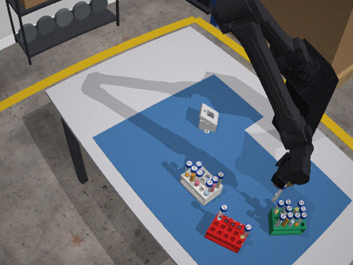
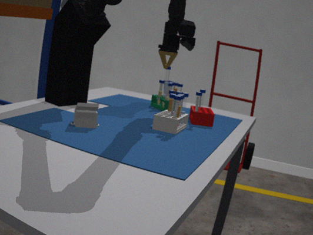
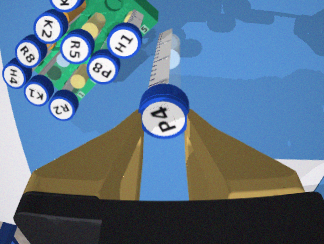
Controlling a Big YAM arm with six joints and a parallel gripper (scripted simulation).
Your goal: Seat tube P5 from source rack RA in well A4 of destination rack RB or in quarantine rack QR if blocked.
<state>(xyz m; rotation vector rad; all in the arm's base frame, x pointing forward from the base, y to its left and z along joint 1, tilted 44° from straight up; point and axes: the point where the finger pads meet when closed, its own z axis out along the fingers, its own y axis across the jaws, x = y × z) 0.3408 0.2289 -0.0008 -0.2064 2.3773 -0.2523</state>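
Observation:
My gripper (image 3: 164, 120) is shut on a tube with a blue-rimmed cap marked P4 (image 3: 163, 113). It holds the tube upright in the air, just beside the green rack RA (image 1: 286, 225). In the wrist view RA (image 3: 100, 33) lies up and left of the held tube, with caps reading K4, K2, R8, R5, H1, P8, H4, K1 and R2. No cap marked P5 shows among them. The white rack RB (image 1: 200, 185) stands left of RA with several tubes. The red rack QR (image 1: 227, 232) holds two tubes. In the exterior view the gripper (image 2: 166, 64) hangs above RA (image 2: 159, 101).
The grey DONE box (image 1: 208, 117) stands on the blue mat (image 1: 219, 171), farther back. The arm's base column (image 2: 72, 51) rises at the table's far side. A red hand truck (image 2: 233, 79) stands behind the table.

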